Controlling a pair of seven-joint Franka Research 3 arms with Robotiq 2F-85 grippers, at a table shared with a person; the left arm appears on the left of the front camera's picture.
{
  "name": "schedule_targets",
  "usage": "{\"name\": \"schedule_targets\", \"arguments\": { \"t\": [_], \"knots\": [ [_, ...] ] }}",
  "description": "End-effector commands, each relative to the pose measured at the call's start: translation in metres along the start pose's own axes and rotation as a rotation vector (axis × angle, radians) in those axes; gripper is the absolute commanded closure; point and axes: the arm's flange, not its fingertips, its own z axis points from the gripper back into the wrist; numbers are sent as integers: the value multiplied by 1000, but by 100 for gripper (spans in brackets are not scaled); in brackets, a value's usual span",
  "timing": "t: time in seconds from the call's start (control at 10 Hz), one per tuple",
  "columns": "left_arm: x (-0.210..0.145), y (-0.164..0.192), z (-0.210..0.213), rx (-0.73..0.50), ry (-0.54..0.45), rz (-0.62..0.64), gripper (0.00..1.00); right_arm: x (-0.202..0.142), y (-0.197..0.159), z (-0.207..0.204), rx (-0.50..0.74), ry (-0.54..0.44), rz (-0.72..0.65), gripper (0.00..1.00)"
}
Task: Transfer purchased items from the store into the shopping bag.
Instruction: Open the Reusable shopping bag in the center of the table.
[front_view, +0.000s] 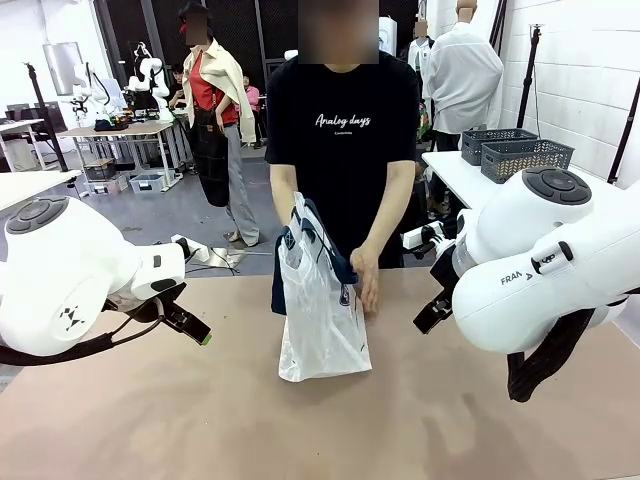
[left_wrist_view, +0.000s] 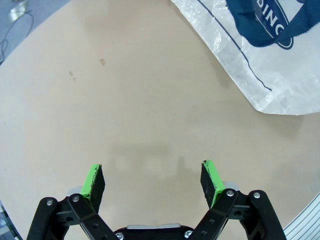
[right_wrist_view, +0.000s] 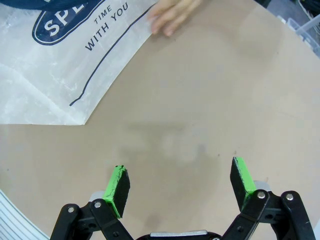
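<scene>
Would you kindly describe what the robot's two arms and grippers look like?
Both arms are white, rounded shells with dark grey round caps. The left arm bears a black emblem and a black cable looping beneath; the right arm shows black "FRAN" lettering and a black cable sleeve hanging below. The left gripper and right gripper have black linkage fingers with silver rivets and green pads.

The shopping bag (front_view: 322, 320) is thin, crinkled translucent plastic film, faintly glossy; its navy strap handles (left_wrist_view: 260, 39) are woven cloth. The counter (left_wrist_view: 125, 100) is a smooth, matt tan surface.
</scene>
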Motion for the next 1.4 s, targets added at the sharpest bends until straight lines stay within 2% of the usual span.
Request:
{"name": "schedule_targets", "arguments": {
  "t": [0.0, 0.7, 0.8, 1.0, 1.3],
  "knots": [
    [0, 1, 0, 0, 0, 3, 0, 0, 0, 0, 0, 0, 0, 0],
    [0, 0, 0, 0, 0, 0, 0, 0, 0, 0, 0, 0, 0, 0],
    [1, -5, 3, 8, 29, 2, 0, 0, 2, 2, 65, -3, 26, 0],
    [6, -15, 20, -92, 75, -19, 0, 4, 6, 14, 170, -13, 65, 0],
    [32, -22, 56, -170, 4, -39, 0, 31, 3, 42, 270, -11, 98, 0]
  ]
}}
